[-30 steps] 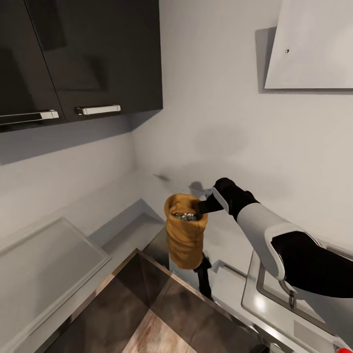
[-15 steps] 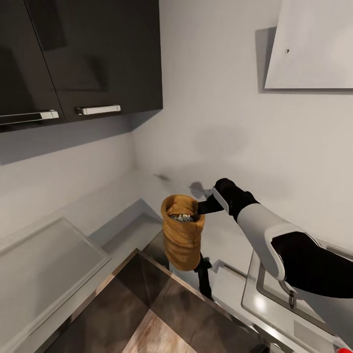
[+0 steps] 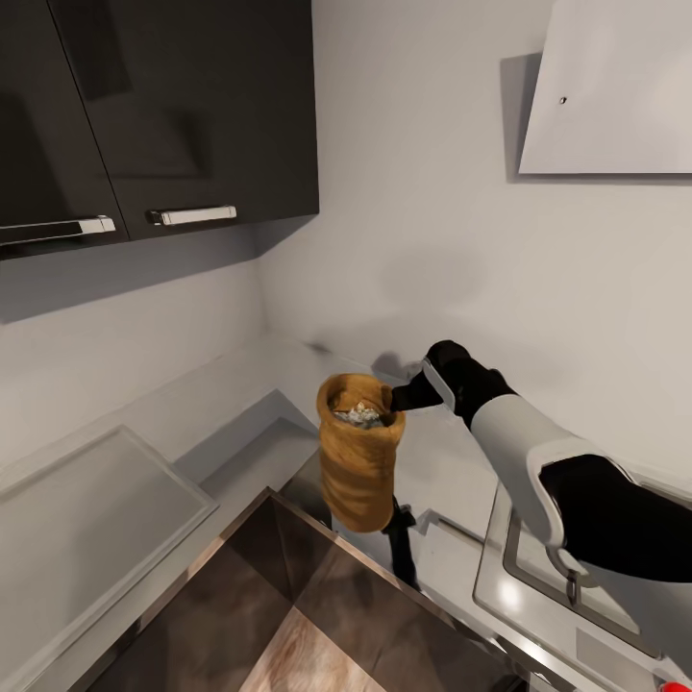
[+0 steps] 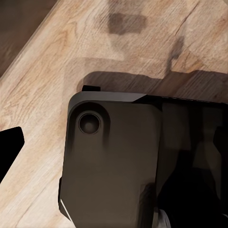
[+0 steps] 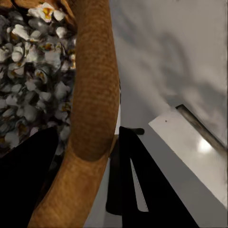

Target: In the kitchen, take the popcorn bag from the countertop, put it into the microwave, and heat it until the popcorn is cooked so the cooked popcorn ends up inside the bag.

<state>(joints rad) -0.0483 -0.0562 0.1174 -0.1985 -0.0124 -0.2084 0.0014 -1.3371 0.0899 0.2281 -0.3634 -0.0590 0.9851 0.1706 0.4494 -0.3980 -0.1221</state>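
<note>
Popcorn [image 5: 33, 71], white and cream with yellow flecks, heaps inside the popcorn bag [image 3: 358, 463], which hangs upright in the air near the middle of my head view, clear of the grey table [image 3: 240, 437] beneath it. My right gripper [image 3: 394, 402] reaches in from three o'clock and pinches the bag's thick rolled rim at its near edge; in my right wrist view one dark finger [image 5: 28, 180] lies inside the bag against the popcorn and the other finger [image 5: 147, 185] sits outside, with the rim [image 5: 92, 95] clamped between them. The bag's ridged tan side drops straight down from the rim.

At eleven o'clock from the bag hang dark wall cabinets [image 3: 183, 106] with silver bar handles [image 3: 192, 214]. At one o'clock a pale slanted panel [image 3: 615, 86] juts from the grey-white wall. At four o'clock lies a silver hob [image 3: 548, 577].

My left wrist view looks down on the pale wood plank floor [image 4: 52, 80] and a dark rounded body [image 4: 114, 166]; whether my left gripper is spread or pressed together I cannot tell.
</note>
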